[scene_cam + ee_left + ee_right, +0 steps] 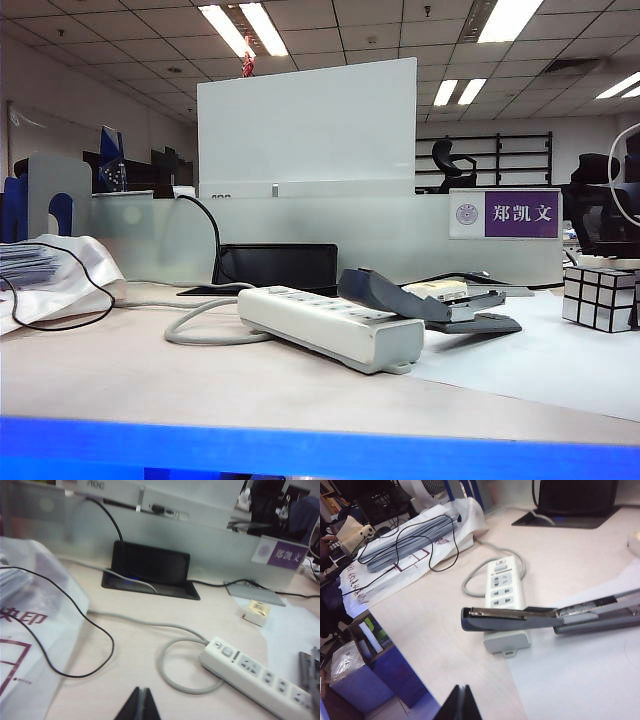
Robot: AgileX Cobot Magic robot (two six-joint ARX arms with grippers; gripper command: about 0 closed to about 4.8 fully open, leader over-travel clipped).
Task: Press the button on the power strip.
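From the exterior view we look low across the tabletop [120, 380], almost level with the power strip [335, 325], facing the glass partition behind it. From the left wrist view we look down from above the strip's cable end, with the shut left hand [139, 705] at the frame edge. From the right wrist view we look along the strip from its far end, over the stapler [520, 619], with the shut right hand [460, 704] showing. All three views share the strip.
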